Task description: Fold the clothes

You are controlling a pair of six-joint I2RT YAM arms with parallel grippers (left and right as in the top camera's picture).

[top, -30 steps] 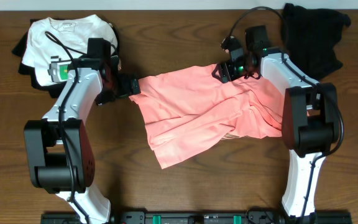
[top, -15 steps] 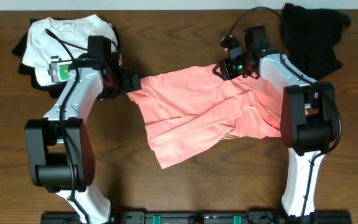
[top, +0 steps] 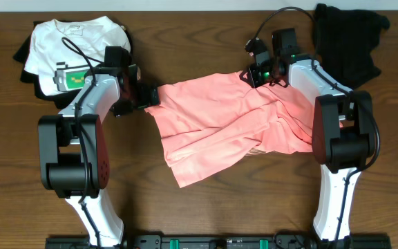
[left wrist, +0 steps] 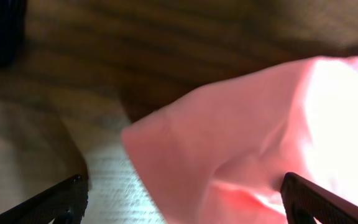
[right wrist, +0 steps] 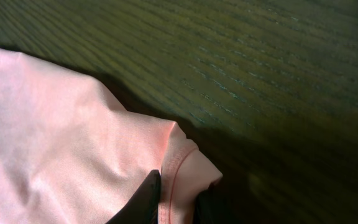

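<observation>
One salmon-pink T-shirt (top: 226, 128) lies crumpled across the middle of the wooden bench (top: 185, 41), stretched in a loose diagonal band from the upper right to the lower left, with deep folds through its right half. Its print does not show from above.

At the shirt's upper right edge, the right hand (top: 251, 75) sits on the cloth. In the right wrist view, this hand (right wrist: 178, 194) has its two fingers drawn close together, with the stitched hem of the shirt (right wrist: 61, 137) pinched between them, and a small peak of fabric rises just above the fingertips. Bare bench fills the view beyond the hem.

At the shirt's upper left corner, the left hand (top: 150, 95) reaches in from the side. In the left wrist view, this hand (left wrist: 182, 186) is spread wide. A rounded corner of the pink cloth (left wrist: 260, 143) lies between the two dark fingers, nearer the right-hand one, and neither finger visibly touches it.

Farther out, a white T-shirt (top: 74, 41) rests on some dark cloth at the far left corner of the bench. A bunched black garment (top: 347, 41) lies at the far right corner, apart from the pink shirt.
</observation>
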